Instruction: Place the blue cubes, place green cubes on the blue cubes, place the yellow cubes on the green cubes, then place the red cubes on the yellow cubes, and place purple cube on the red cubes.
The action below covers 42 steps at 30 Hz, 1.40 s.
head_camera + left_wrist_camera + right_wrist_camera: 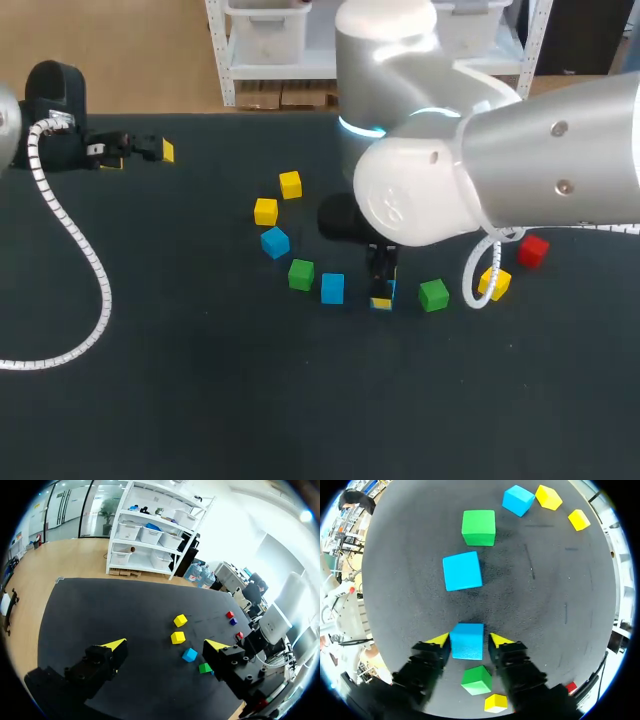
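Gripping blue cube, right tool sits centrally; left tool open near table far-left edge.

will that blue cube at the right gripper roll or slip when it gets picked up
The blue cube at the right gripper has flat, square faces, so it probably won't roll and should sit steady. Its crisp, unbent edges suggest a stiff block. The faces look matte, so likely not very slippery.
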Each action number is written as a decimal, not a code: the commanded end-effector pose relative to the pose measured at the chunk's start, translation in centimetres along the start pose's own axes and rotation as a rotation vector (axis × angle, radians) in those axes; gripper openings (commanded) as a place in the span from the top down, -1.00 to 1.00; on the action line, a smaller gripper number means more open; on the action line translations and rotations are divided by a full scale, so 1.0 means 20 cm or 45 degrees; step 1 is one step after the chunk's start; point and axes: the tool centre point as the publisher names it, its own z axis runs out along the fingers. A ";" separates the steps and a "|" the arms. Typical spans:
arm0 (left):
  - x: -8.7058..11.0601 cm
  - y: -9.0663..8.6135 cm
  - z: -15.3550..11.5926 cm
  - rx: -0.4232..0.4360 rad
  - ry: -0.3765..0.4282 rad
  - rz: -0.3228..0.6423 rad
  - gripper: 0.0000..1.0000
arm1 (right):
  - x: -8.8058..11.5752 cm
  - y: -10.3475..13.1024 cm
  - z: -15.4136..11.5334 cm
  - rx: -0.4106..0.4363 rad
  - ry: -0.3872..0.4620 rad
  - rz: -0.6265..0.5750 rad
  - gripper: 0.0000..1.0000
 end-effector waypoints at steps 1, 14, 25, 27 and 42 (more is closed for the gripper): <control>0.01 0.01 0.00 0.014 -0.008 0.003 -1.00 | 0.00 0.00 0.00 0.008 -0.001 0.005 1.00; 0.01 0.01 0.00 0.014 -0.008 0.003 -1.00 | 0.06 -0.16 -0.28 0.008 -0.008 -0.193 1.00; 0.01 0.01 0.00 0.014 -0.008 0.003 -1.00 | 0.10 -0.30 -0.37 -0.019 -0.020 -0.400 1.00; 0.01 0.01 0.00 0.014 -0.008 0.003 -1.00 | 0.10 -0.33 -0.37 -0.029 0.006 -0.406 1.00; 0.01 0.01 0.00 0.014 -0.008 0.003 -1.00 | 0.00 -0.41 -0.26 -0.079 -0.012 -0.364 1.00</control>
